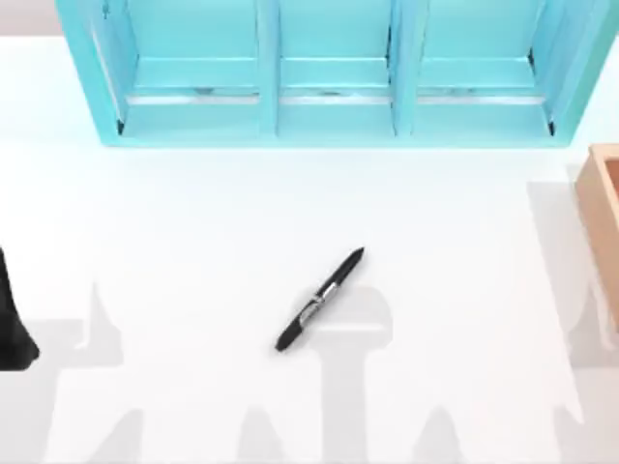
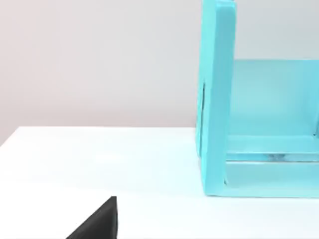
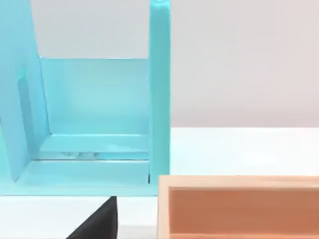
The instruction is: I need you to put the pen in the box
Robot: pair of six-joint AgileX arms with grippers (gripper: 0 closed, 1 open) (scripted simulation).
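The slim black pen (image 1: 319,302) with a silvery band at mid-length lies slantwise on the white table, near the middle and a little to the front. The tan box (image 1: 602,208) stands at the table's right edge, cut off by the frame; the right wrist view looks at its thick near wall (image 3: 239,181) and brown inside. A black part of my left arm (image 1: 14,319) sits at the far left edge, well away from the pen. A dark piece of the left gripper (image 2: 99,224) and of the right gripper (image 3: 99,223) shows low in each wrist view.
A big teal shelf unit (image 1: 329,106) with three compartments spans the back of the table, and its right end (image 3: 159,99) stands just behind the box. White tabletop surrounds the pen on all sides.
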